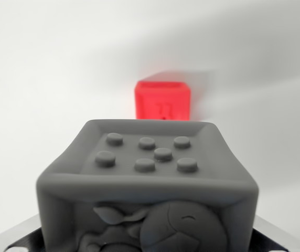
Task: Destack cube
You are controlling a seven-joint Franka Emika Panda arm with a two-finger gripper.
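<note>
A grey cube (147,173) fills the lower half of the wrist view, very close to the camera. It has several round studs on its upper face and an embossed figure on the face nearest me. My gripper (147,244) is shut on it; only dark and metallic bits of the fingers (19,239) show at the bottom corners, pressed against the cube's sides. Beyond it, a small red cube (162,101) rests on the white surface, apart from the grey cube, with an embossed mark on its facing side.
A plain white surface (45,79) spreads around both cubes, with soft shadows to the wrist view's right of the red cube.
</note>
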